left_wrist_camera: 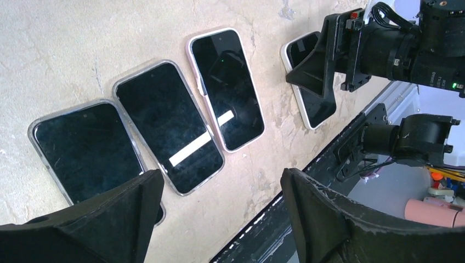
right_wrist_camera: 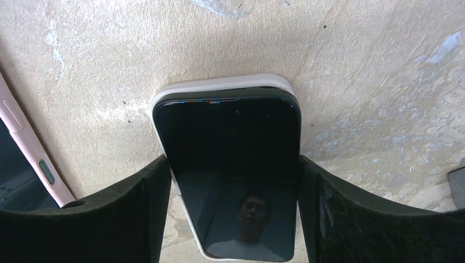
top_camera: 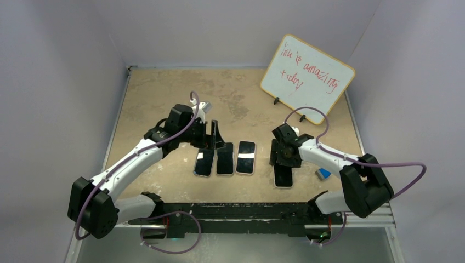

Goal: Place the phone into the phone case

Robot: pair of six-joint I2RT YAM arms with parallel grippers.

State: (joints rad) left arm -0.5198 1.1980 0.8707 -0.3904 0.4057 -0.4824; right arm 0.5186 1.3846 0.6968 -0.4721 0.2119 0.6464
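Observation:
A black phone (right_wrist_camera: 230, 142) lies on a white phone case (right_wrist_camera: 219, 83), its top end just short of the case's rim. A strip of the case's white edge shows along the phone's left side. My right gripper (right_wrist_camera: 234, 181) straddles the phone, one pad against each long side, shut on it. From above, this phone (top_camera: 283, 178) lies right of centre near the front edge, under the right gripper (top_camera: 282, 156). My left gripper (left_wrist_camera: 219, 192) stands open and holds nothing, above the middle of the table by the row of other phones; from above the left gripper (top_camera: 213, 137) is left of centre.
Three cased phones lie side by side: two in clear cases (left_wrist_camera: 88, 150) (left_wrist_camera: 167, 126) and one in a pink case (left_wrist_camera: 225, 87). A whiteboard (top_camera: 307, 76) leans at the back right. A small blue object (top_camera: 323, 173) sits by the right arm. A black rail (top_camera: 247, 211) runs along the front edge.

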